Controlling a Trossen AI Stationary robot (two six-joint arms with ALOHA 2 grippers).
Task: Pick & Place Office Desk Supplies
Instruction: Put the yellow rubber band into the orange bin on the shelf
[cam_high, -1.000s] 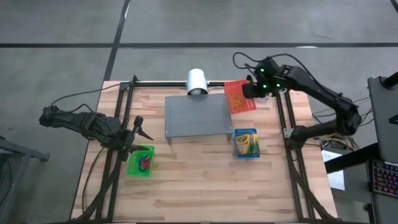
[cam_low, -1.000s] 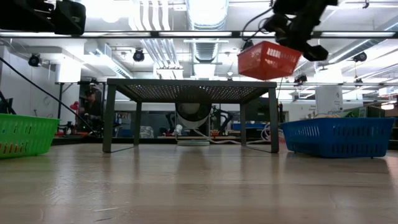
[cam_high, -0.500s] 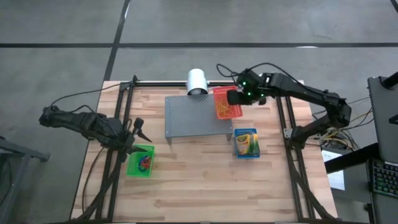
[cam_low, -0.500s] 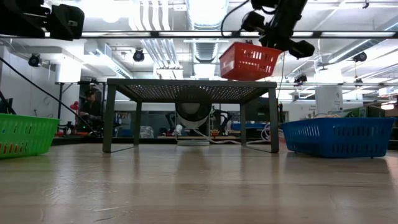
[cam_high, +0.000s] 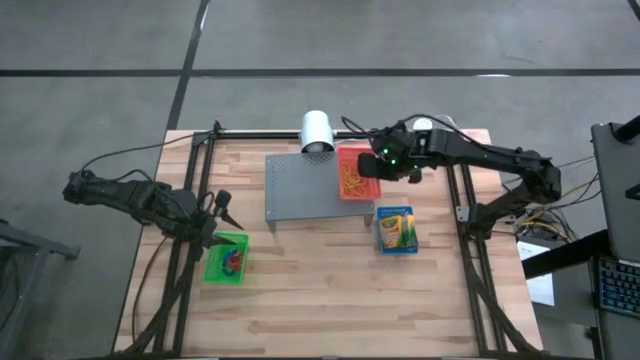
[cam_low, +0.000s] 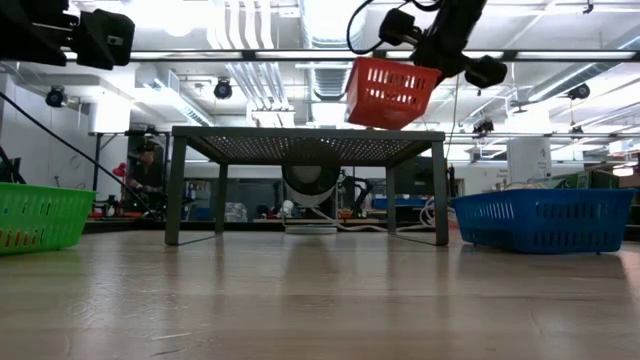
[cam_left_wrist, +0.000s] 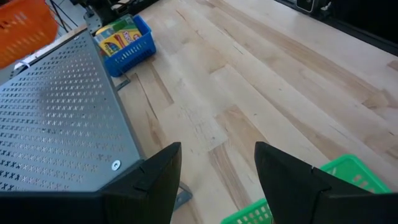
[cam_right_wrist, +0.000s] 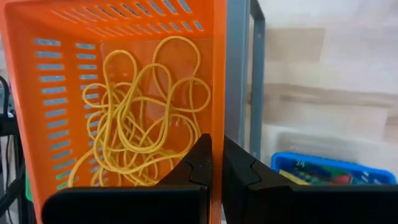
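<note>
A red mesh basket (cam_high: 353, 173) (cam_low: 390, 92) with tan rubber bands (cam_right_wrist: 149, 118) inside hangs tilted over the right end of the grey perforated stand (cam_high: 305, 185). My right gripper (cam_high: 377, 168) (cam_right_wrist: 216, 152) is shut on it. The green-and-yellow crayon box (cam_high: 396, 230) lies in a blue basket (cam_low: 545, 220) at the stand's right. Red and blue bands (cam_high: 232, 262) lie in the green basket (cam_high: 226, 258) at the left. My left gripper (cam_high: 225, 205) (cam_left_wrist: 217, 149) hovers open just beyond that green basket. My right gripper pinches the red basket's side wall (cam_right_wrist: 217, 93) at its rim, one finger (cam_right_wrist: 199, 158) inside the basket and one (cam_right_wrist: 239, 165) outside. It comes from the table's right. The basket is lifted and tilted above the stand's top (cam_low: 305, 135).
A white cylinder (cam_high: 317, 130) sits at the table's far edge behind the stand. Dark frame rails (cam_high: 190, 200) run along both table sides. Bare wood (cam_high: 320, 290) spreads across the near half of the table.
My right gripper has carried the red basket from the far right corner toward the table's left, over the right end of the grey stand, at about the same height. The basket has turned and tipped on the way.
</note>
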